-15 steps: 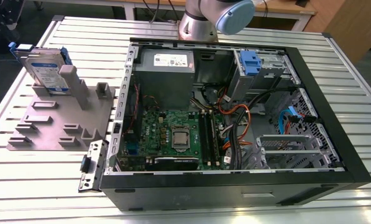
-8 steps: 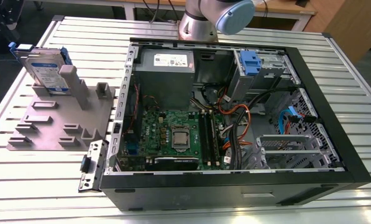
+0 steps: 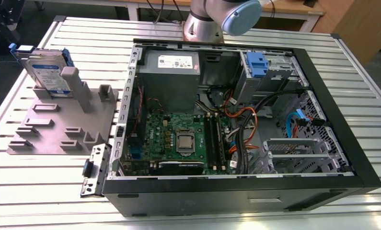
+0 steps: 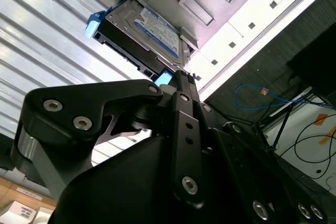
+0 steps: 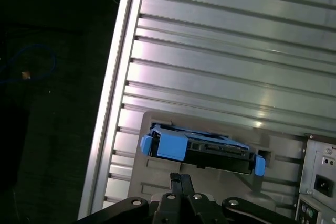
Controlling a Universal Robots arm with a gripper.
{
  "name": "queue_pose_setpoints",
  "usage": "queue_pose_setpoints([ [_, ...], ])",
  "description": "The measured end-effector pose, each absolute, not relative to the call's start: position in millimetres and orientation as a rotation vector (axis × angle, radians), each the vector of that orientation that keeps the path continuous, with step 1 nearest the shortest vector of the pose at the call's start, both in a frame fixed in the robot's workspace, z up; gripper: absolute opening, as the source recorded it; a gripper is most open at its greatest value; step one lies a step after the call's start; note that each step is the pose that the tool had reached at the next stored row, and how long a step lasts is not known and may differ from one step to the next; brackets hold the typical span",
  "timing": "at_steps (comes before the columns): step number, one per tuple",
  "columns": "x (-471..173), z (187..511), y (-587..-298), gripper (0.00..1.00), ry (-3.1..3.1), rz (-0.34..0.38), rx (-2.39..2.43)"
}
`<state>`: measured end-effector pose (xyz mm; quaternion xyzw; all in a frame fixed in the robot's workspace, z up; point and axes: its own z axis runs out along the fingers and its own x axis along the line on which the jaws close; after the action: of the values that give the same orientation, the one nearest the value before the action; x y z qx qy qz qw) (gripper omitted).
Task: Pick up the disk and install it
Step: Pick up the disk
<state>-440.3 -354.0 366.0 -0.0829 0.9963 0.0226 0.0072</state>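
Note:
The disk [image 3: 46, 72] stands on edge in a slot of the grey fixture plate [image 3: 56, 129], at the exterior view's left. It is silver-grey with a white-and-blue label and a blue carrier. Both wrist views look at the disk [image 4: 142, 30] [image 5: 202, 148]. My gripper [image 5: 181, 178] [image 4: 181, 76] is a black linkage in the foreground. It hangs apart from the disk and touches nothing. Its fingers look pressed together with nothing between them.
An open black computer case [image 3: 343, 143] lies on the slatted aluminium table [image 3: 50, 196]. Inside are a grey power-supply box [image 3: 171, 64], a motherboard [image 3: 180, 141], cables and a blue latch [image 3: 257, 64] at a drive bay. The arm's base [image 3: 206, 21] stands behind the case.

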Motion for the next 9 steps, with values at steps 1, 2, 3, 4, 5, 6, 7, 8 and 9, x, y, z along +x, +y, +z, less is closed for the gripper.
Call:
queue_pose_setpoints([
  [1,-440.3,366.0,-354.0,0.11,3.115,0.071,-0.264],
  [2,-440.3,366.1,-354.0,0.11,3.115,0.071,-0.269],
  [3,-440.3,366.1,-354.0,0.11,3.115,0.071,-0.273],
  [4,-440.3,366.1,-354.0,0.11,3.114,0.071,-0.277],
  [5,-440.3,366.1,-354.0,0.11,3.114,0.071,-0.280],
  [6,-440.3,366.1,-354.0,0.11,3.114,0.071,-0.282],
  [7,-440.3,366.1,-354.0,0.11,3.114,0.071,-0.284],
  [8,-440.3,366.1,-354.0,0.11,3.114,0.071,-0.286],
  [9,-440.3,366.1,-354.0,0.11,3.114,0.071,-0.287],
])
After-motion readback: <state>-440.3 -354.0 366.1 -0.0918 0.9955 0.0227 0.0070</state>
